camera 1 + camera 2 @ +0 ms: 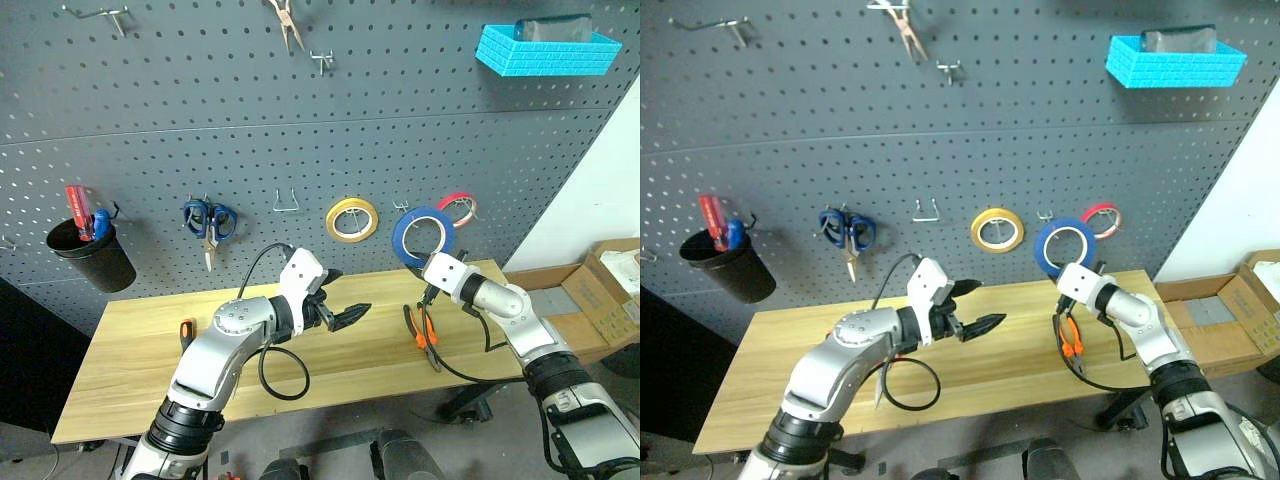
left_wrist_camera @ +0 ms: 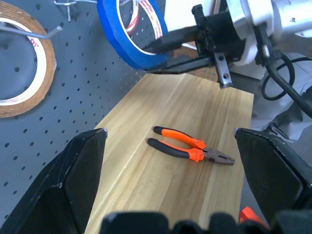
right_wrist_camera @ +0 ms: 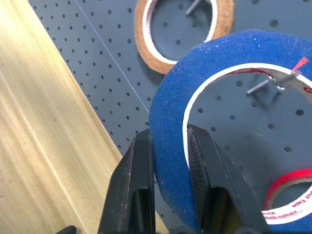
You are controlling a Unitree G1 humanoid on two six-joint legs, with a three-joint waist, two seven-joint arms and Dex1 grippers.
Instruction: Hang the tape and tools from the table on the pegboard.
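Behind, a dark grey pegboard [image 1: 300,130] was seen rising from the far edge of the table [image 1: 130,370] of pale wood planks, with a white wall to its right and cardboard boxes [image 1: 610,290] on the floor beside it. On the board were hung a yellow roll [image 1: 352,219], a red-pink roll [image 1: 458,207], blue-handled scissors [image 1: 209,222], bare metal pliers [image 1: 287,22], a black cup [image 1: 90,250] and a blue basket [image 1: 545,50]. The blue tape [image 1: 424,236] was held upright by the right gripper [image 3: 168,146], whose fingers [image 3: 139,165] were pinched on the roll's lower rim, one outside and one inside the white ring, close against the board between the yellow and red-pink rolls; whether it already touched a hook could not be told. The orange-and-black pliers [image 2: 191,148] lay flat on the table just below that hand. The left gripper [image 1: 345,312] was spread wide and empty above the middle of the table. An orange-handled tool [image 1: 187,333], possibly the screwdriver, lay partly hidden by the left arm
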